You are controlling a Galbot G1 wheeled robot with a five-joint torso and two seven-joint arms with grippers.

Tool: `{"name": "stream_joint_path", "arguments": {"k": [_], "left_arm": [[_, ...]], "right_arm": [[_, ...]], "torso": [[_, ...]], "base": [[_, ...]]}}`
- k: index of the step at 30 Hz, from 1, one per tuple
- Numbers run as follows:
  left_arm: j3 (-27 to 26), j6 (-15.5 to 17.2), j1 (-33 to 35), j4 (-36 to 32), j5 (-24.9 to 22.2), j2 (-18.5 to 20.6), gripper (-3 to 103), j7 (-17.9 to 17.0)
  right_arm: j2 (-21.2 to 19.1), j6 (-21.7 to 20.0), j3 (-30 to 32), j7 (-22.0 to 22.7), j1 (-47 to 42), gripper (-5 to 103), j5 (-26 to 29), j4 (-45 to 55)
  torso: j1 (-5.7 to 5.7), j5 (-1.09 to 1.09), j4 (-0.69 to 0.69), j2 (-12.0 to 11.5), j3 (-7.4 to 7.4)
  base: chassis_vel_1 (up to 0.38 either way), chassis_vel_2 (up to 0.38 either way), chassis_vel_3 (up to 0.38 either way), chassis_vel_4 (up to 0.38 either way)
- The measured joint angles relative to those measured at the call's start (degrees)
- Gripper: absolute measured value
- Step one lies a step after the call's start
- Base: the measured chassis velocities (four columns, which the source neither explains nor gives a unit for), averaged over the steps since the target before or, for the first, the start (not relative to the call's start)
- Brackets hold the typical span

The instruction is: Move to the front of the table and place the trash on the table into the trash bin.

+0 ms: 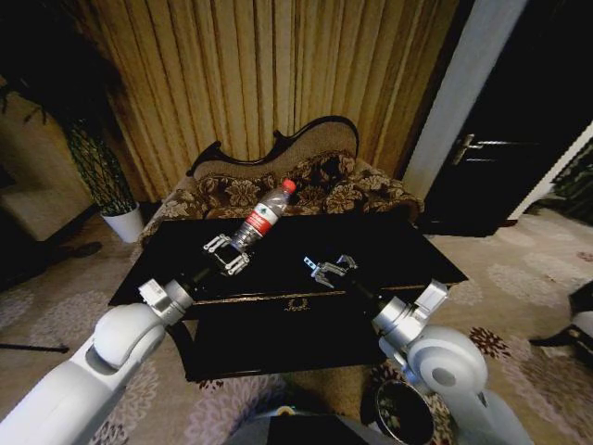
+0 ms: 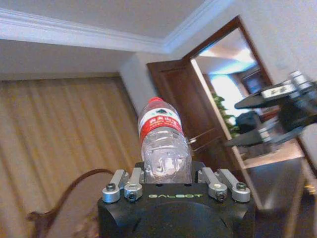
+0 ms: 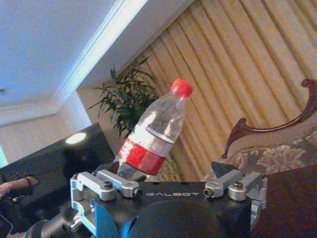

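A: Left gripper (image 1: 228,254) first. Fingers?

B: Clamped on the base of the clear plastic bottle with red cap and red label (image 1: 263,217). In the left wrist view the bottle (image 2: 163,144) sits between the metal fingers (image 2: 124,185), bottom end in the grip, cap pointing away from the palm.

A: Bottle position?

B: Lifted above the low glossy black table with gold edge trim (image 1: 398,246), tilted, cap toward the patterned carved-back sofa (image 1: 315,185).

A: Right gripper (image 1: 330,269)?

B: Fingers spread, gripping nothing, hovering over the table top just right of the left one. The right wrist view shows the bottle (image 3: 151,136) beyond its own fingers (image 3: 111,182), apart from them.

A: Bin?

B: Small dark round trash bin (image 1: 404,413) stands on the carpet (image 1: 519,297) beside the right arm, in front of the table, well below the bottle.

A: Background?

B: Gold curtains (image 1: 269,74), dark door (image 1: 505,139).
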Motion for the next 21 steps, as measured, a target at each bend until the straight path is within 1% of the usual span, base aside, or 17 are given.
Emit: {"name": "stream_joint_path", "arguments": {"k": [3,7,9,13,21], "left_arm": [[1.82,-0.09,0.01,-1.63,-0.6,2.26,42,-0.12],[3.0,-0.17,0.06,-2.14,-0.94,3.52,42,-0.16],[3.87,-0.63,0.4,-2.3,-1.1,4.97,42,-0.16],[5.04,-1.27,0.3,-2.51,-1.22,6.29,42,-0.18],[8.05,-1.55,0.07,-3.91,-0.98,7.82,42,-0.31]], "right_arm": [[0.1,0.0,-1.61,0.0,0.36,100,0.64,0.0],[0.23,0.02,-2.49,0.0,0.52,100,0.78,0.0],[0.05,0.03,-2.73,0.0,1.12,100,1.82,-0.02],[-0.39,0.02,-2.88,0.01,1.74,100,2.73,-0.06],[-0.55,-0.28,-3.98,0.04,2.17,100,2.61,-0.13]], "torso": [[0.0,0.0,0.0,0.0,0.0],[0.0,0.0,0.0,0.0,0.0],[0.0,0.0,0.0,0.0,0.0],[0.0,0.0,0.0,0.0,0.0],[0.0,0.0,0.0,0.0,0.0]], "base": [[0.0,0.0,0.0,0.0],[0.0,0.0,0.0,0.0],[0.0,0.0,0.0,0.0],[0.0,0.0,0.0,0.0],[0.0,0.0,0.0,0.0]]}}
